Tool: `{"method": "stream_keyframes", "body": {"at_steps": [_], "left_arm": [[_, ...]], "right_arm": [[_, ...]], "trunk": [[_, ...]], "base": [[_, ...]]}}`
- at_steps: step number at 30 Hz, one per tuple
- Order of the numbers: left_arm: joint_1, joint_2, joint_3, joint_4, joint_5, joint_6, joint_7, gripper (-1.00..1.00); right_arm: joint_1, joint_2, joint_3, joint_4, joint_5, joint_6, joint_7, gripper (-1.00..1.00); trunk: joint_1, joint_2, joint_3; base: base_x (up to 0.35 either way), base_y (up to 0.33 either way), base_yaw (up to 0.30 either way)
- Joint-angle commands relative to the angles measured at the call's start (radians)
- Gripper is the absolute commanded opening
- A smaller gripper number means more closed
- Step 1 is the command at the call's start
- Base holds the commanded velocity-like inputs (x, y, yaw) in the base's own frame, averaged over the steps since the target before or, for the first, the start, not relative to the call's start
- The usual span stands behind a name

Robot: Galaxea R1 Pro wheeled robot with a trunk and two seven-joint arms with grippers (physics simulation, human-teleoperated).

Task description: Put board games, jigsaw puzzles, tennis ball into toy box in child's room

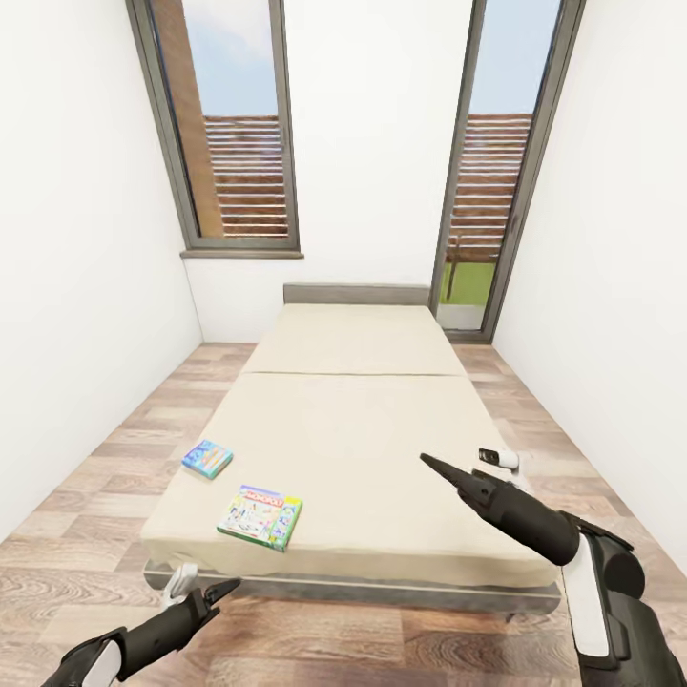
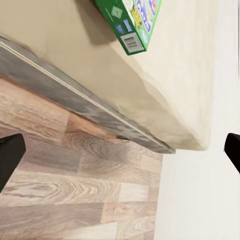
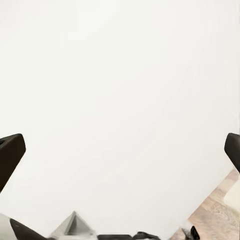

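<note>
Left gripper (image 1: 224, 589) low over the plank floor (image 1: 315, 639), just short of the bed (image 1: 353, 429) foot edge; fingers spread wide, empty. Right gripper (image 1: 426, 462) raised over the mattress's near right part; fingers parted, empty. Green-edged board game (image 1: 260, 516) flat on the mattress, just beyond the left gripper. Blue board game (image 1: 207, 458) farther beyond, near the left mattress edge.

Beige bed (image 1: 353, 429) between two tall windows, on plank floor. Near its foot, left side: small blue board game (image 1: 207, 459) and, just beside, larger green-edged board game (image 1: 260, 516). Left claw (image 1: 196, 592) low over floor; right claw (image 1: 463, 472) above mattress.
</note>
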Motion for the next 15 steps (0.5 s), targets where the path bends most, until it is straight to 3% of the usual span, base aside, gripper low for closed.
{"method": "stream_keyframes", "body": {"at_steps": [1, 6, 15], "left_arm": [[-0.001, -0.001, 0.002, -0.004, 0.005, 0.01, -0.003, 1.0], [-0.004, -0.022, 0.003, -0.024, 0.007, 0.025, -0.002, 1.0], [-0.029, -0.049, 0.004, -0.03, 0.013, 0.033, 0.003, 1.0]], "right_arm": [[-0.001, 0.003, 0.018, 0.001, -0.001, 0.007, 0.003, 1.0], [-0.001, 0.016, 0.096, 0.002, -0.002, 0.007, 0.003, 1.0], [-0.001, 0.021, 0.121, 0.003, -0.001, 0.006, 0.005, 1.0]], "trunk": [[0.004, -0.008, -0.004], [0.023, -0.043, -0.02], [0.058, -0.106, -0.048]], "base": [[0.0, 0.0, 0.0], [0.0, 0.0, 0.0], [0.0, 0.0, 0.0]]}}
